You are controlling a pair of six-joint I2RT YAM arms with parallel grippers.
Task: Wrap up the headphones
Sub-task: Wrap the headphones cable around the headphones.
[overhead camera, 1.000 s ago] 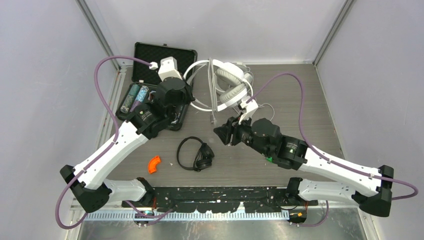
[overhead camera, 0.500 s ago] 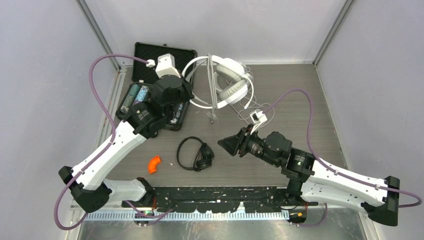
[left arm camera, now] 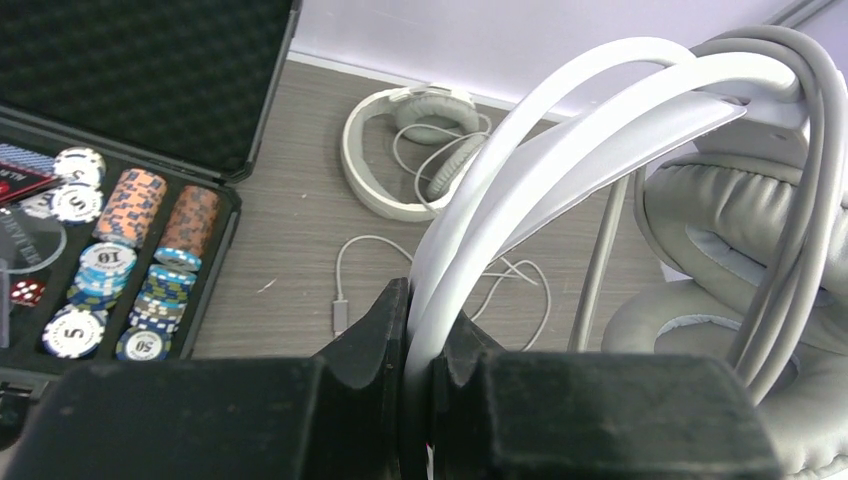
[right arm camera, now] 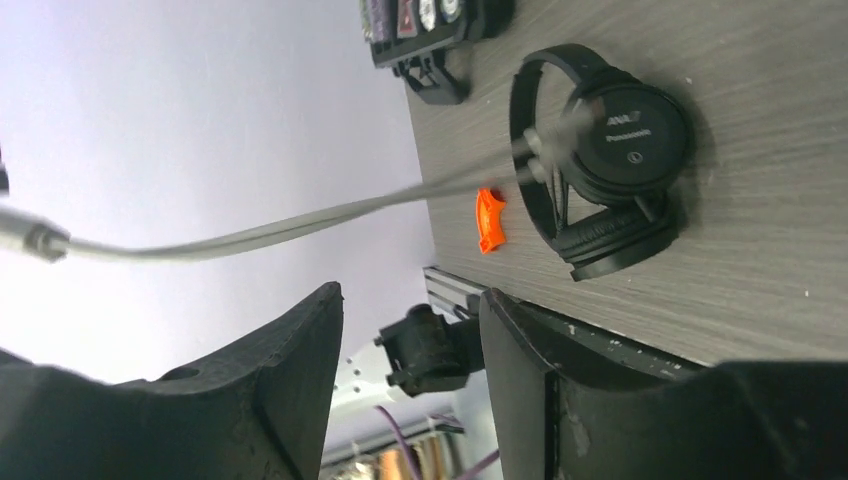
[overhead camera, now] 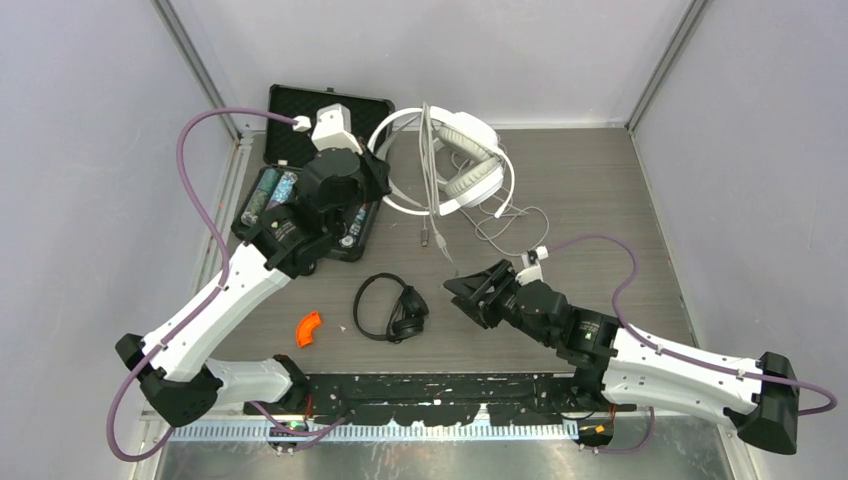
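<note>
Between the tips of your left gripper [left arm camera: 420,330] sits the headband of a white over-ear headset [left arm camera: 540,150]. It is clamped tight and held up off the table [overhead camera: 600,180], with its pale cord [left arm camera: 810,200] looped in several turns over the band and down past the ear cushions. That grip has not changed.

What changed is your right gripper [right arm camera: 410,295]. A second ago it was close beside the held headset's ear cups. Now it has pulled back toward its own base, and its jaws stand apart with nothing between them. The cord's tail crosses just beyond its fingertips, blurred, with the plug [right arm camera: 30,240] at its end, so it looks freshly let go and swinging.

I read that as one winding pass finished with the tail left loose. You will likely need another pick-up and a tuck before this headset counts as wrapped.

Just ahead of the right gripper lies the black on-ear headset [right arm camera: 600,150]. Beyond the left gripper, a second white headset [left arm camera: 400,150] lies flat with a loose cord [left arm camera: 440,270] spread beside it. Neither looks started.
</note>
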